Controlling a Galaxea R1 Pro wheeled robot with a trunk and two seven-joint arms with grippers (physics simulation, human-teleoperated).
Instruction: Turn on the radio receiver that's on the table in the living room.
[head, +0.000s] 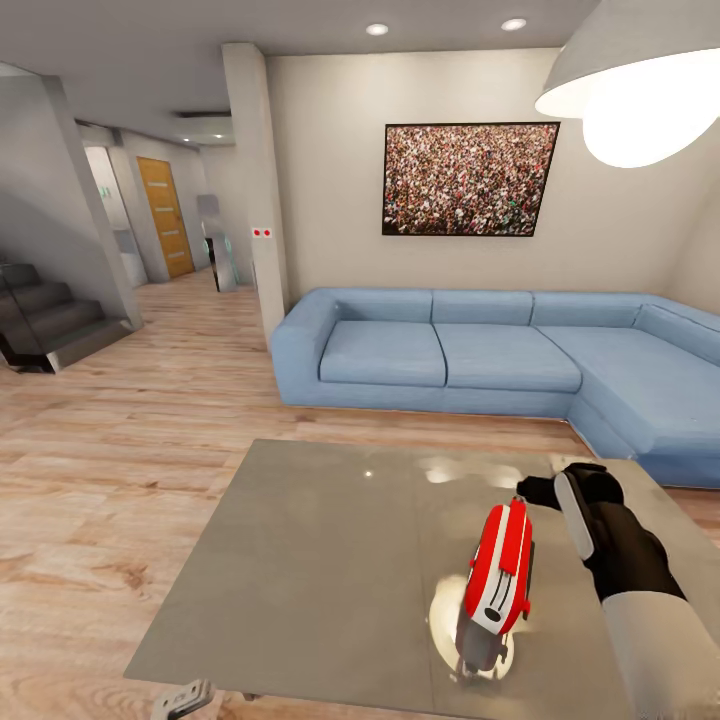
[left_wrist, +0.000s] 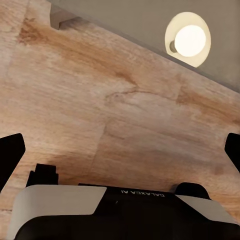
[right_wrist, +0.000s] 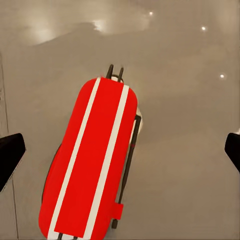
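Observation:
The red radio receiver with white bands stands on edge on the grey table, near its front right. In the right wrist view the radio receiver shows its red-and-white striped side and a thin dark handle, over the glossy table. My right gripper hovers just above and behind it, open, with the fingertips far apart on either side of the radio and not touching it. My left gripper is open over the wood floor beside the table edge.
A blue L-shaped sofa runs behind and to the right of the table. A crowd picture hangs above it, and a white pendant lamp hangs at the upper right. Stairs and a hallway lie far left across the plank floor.

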